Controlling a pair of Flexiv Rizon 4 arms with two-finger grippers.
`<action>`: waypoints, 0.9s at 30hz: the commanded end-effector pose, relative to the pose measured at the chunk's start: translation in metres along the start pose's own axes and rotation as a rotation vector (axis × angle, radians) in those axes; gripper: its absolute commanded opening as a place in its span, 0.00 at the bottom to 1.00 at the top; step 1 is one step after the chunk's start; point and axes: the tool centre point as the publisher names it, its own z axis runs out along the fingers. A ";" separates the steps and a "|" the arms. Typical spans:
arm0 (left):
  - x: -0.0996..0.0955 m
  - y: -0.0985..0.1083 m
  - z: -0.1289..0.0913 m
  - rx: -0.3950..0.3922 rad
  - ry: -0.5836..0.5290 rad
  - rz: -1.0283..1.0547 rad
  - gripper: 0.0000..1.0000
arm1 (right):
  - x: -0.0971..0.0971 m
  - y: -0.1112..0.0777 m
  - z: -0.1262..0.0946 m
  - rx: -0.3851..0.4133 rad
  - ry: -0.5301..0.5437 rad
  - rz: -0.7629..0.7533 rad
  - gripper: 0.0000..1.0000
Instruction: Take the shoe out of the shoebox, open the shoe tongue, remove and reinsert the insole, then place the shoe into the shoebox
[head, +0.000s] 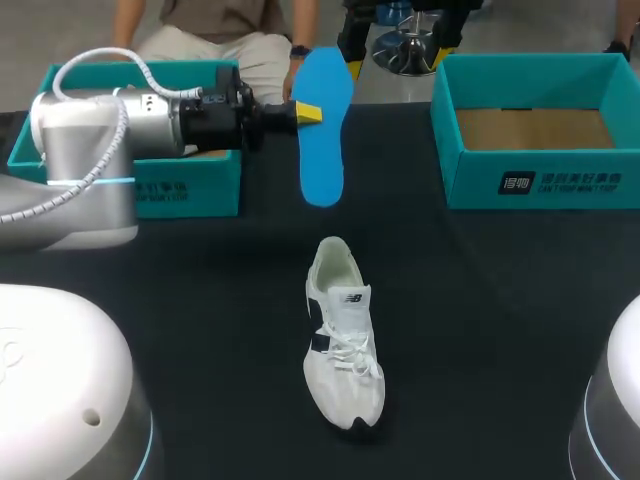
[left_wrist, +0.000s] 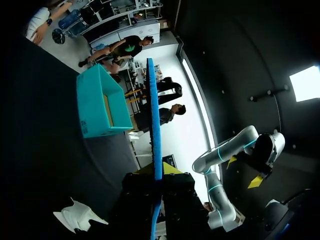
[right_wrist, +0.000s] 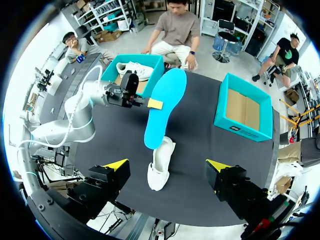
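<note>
My left gripper (head: 305, 113) is shut on a blue insole (head: 323, 130), pinching its edge and holding it in the air over the table's far middle. In the left wrist view the insole (left_wrist: 154, 125) stands edge-on between the yellow tips of the left gripper (left_wrist: 157, 172). A white shoe (head: 343, 335) lies on its sole on the black table, toe toward me, below the insole (right_wrist: 165, 107). My right gripper (right_wrist: 167, 165) hangs high above the table, open wide and empty. It also shows as the right gripper (left_wrist: 245, 171) in the left wrist view.
An open teal shoebox (head: 535, 175) with a bare cardboard floor stands at the back right. A second teal box (head: 190, 190) at the back left holds another white shoe (right_wrist: 134, 70). My left arm (head: 90, 150) stretches across in front of that box.
</note>
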 end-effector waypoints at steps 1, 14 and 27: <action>0.006 -0.005 0.002 0.002 -0.014 -0.006 0.00 | 0.000 0.001 0.000 0.003 0.000 0.001 1.00; 0.003 -0.011 0.005 0.000 -0.040 -0.015 0.00 | 0.000 0.001 0.000 0.003 0.000 0.001 1.00; 0.003 -0.011 0.005 0.000 -0.040 -0.015 0.00 | 0.000 0.001 0.000 0.003 0.000 0.001 1.00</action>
